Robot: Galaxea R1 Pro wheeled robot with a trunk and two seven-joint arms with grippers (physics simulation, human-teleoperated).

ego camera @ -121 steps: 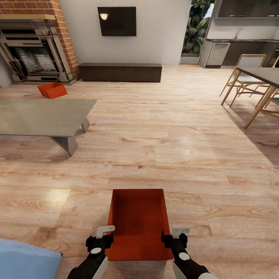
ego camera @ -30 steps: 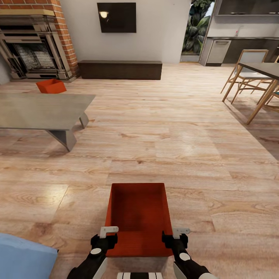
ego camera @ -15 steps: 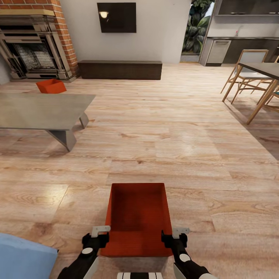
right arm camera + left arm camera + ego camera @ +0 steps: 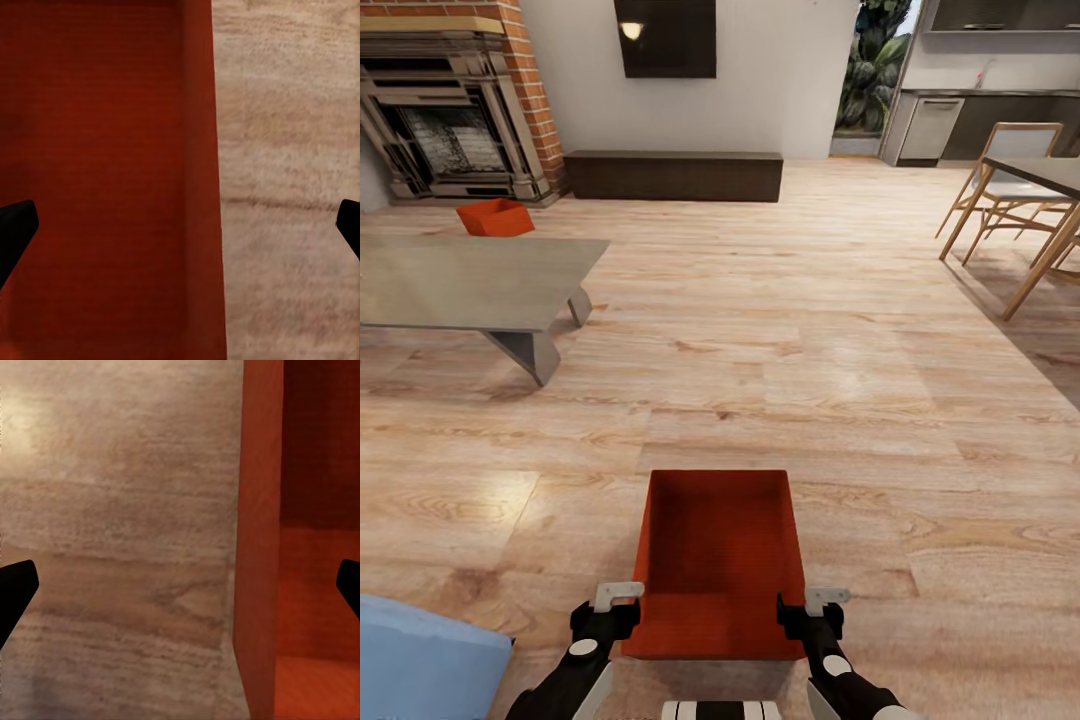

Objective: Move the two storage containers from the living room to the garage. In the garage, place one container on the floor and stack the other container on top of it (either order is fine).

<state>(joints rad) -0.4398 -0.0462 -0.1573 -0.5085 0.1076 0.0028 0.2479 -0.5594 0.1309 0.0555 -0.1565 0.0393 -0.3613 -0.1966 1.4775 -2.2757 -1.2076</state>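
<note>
One red-orange storage container (image 4: pixel 720 560) sits on the light wood-plank floor of the living room, directly in front of me. My left gripper (image 4: pixel 620 602) is open at its left wall (image 4: pixel 259 547), which stands between the two fingers. My right gripper (image 4: pixel 818 602) is open too, straddling the right wall (image 4: pixel 199 187). The second storage container (image 4: pixel 495 217) rests on the floor far off at the left, in front of the brick fireplace (image 4: pixel 450 120).
A low grey table (image 4: pixel 480 280) stands at the left, between me and the far container. A dark bench (image 4: pixel 675 175) lines the back wall. A dining table with chairs (image 4: pixel 1020 200) is at the right. Something light blue (image 4: pixel 420 660) lies at the bottom left.
My left gripper has shifted outward to the left of the container's near corner. The right gripper has held its place. The view has tilted slightly.
</note>
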